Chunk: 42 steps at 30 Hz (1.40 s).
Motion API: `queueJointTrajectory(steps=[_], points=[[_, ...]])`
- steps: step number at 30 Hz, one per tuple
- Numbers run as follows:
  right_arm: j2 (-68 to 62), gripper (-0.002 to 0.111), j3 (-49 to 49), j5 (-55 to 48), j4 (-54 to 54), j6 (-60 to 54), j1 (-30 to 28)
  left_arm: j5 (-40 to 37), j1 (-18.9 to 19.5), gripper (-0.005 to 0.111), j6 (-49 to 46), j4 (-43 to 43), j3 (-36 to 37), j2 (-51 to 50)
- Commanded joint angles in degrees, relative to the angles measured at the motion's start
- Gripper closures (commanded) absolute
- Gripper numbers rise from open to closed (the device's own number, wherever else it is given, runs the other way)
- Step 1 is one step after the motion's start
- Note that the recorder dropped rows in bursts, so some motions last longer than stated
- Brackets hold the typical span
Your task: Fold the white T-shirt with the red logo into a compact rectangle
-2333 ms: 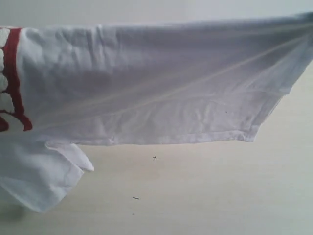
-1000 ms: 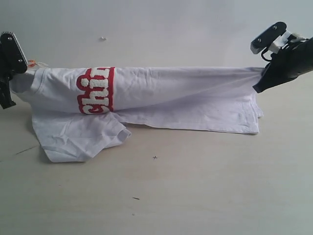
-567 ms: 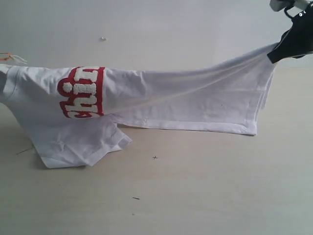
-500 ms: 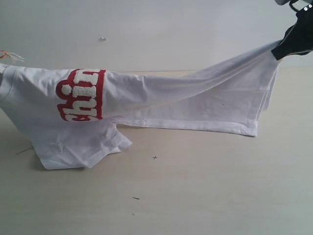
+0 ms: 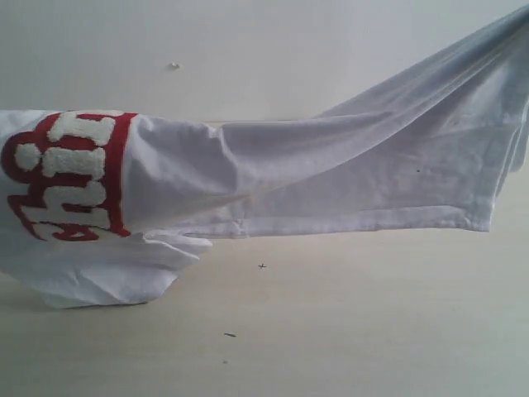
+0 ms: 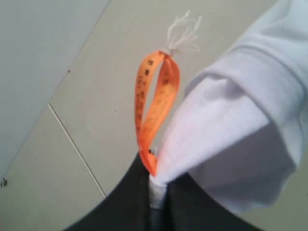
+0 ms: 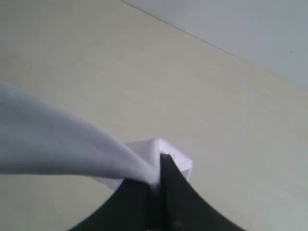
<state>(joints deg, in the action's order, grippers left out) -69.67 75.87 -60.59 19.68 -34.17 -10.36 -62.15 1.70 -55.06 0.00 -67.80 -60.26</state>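
Exterior view: the white T-shirt (image 5: 331, 174) hangs stretched across the whole scene above the table (image 5: 347, 331), climbing toward the upper right corner. The red logo (image 5: 70, 178) sits at the far left, turned sideways, and below it a bunched sleeve (image 5: 107, 277) sags down to the table. Neither end effector shows here.

Left wrist view: the left end effector (image 6: 156, 185) is clamped tight on the shirt's ribbed neck, and the orange tag (image 6: 156, 110) loops up out of the pinch.

Right wrist view: the right end effector (image 7: 155, 180) is closed on a small fold of white cloth, and the fabric pulls away taut above the table.
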Motion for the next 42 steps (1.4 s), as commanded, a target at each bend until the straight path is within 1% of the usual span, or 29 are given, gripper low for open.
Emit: queueJointTrajectory(steps=[1,3,6,11,12,17,19,24,27,29,32,34,37,40,42], points=[[7.2,0.108,-4.1,-0.3,1.3,2.8,-0.3,-3.5,-0.5,0.107,5.0,0.0,0.9,6.1],[8.7,0.108,-7.8,0.8,1.3,2.8,-0.3,-5.1,-1.4,0.107,4.7,-0.4,1.6,8.0],[9.7,0.108,-10.8,2.5,1.2,2.8,-0.3,-5.6,-3.1,0.107,4.7,3.2,1.7,9.6],[9.7,0.108,-9.1,3.0,4.9,2.8,-0.3,-6.4,-5.6,0.107,6.4,10.2,-1.0,10.5],[9.7,0.108,-8.8,3.0,6.1,2.8,-0.3,-6.6,-5.9,0.107,6.4,10.5,-1.5,10.5],[11.1,0.108,-8.0,2.4,7.0,2.7,0.1,-7.7,-5.9,0.107,9.8,11.2,-3.5,10.9],[12.0,0.108,-8.0,2.4,6.3,2.7,1.5,-7.8,-5.9,0.107,13.1,12.9,-4.4,11.6],[15.0,0.108,-8.0,2.4,1.5,4.6,6.1,-7.8,-5.9,0.107,14.0,15.1,-5.7,14.6],[16.8,0.108,-8.0,1.9,-2.7,9.3,7.2,-7.8,-5.9,0.107,13.8,15.0,-5.7,15.7],[17.0,0.108,-8.0,0.2,-3.5,10.5,7.7,-7.8,-5.9,0.107,12.8,12.9,-5.7,15.7],[16.1,0.108,-8.0,-2.5,-3.9,10.4,8.8,-7.8,-5.9,0.107,9.1,4.7,-5.7,15.2],[14.4,0.108,-8.0,-4.3,-4.7,10.5,9.1,-7.8,-5.9,0.107,8.6,2.0,-5.7,13.9],[11.4,0.108,-8.0,-5.2,-9.3,13.4,9.1,-7.8,-5.9,0.107,8.8,3.1,-4.7,11.4],[7.4,0.108,-8.0,-5.2,-13.2,14.9,9.1,-7.8,-5.8,0.107,8.8,4.8,-1.6,8.2],[4.3,0.108,-8.0,-5.4,-13.6,14.9,9.1,-7.8,-5.7,0.107,8.4,5.3,0.7,4.8]])
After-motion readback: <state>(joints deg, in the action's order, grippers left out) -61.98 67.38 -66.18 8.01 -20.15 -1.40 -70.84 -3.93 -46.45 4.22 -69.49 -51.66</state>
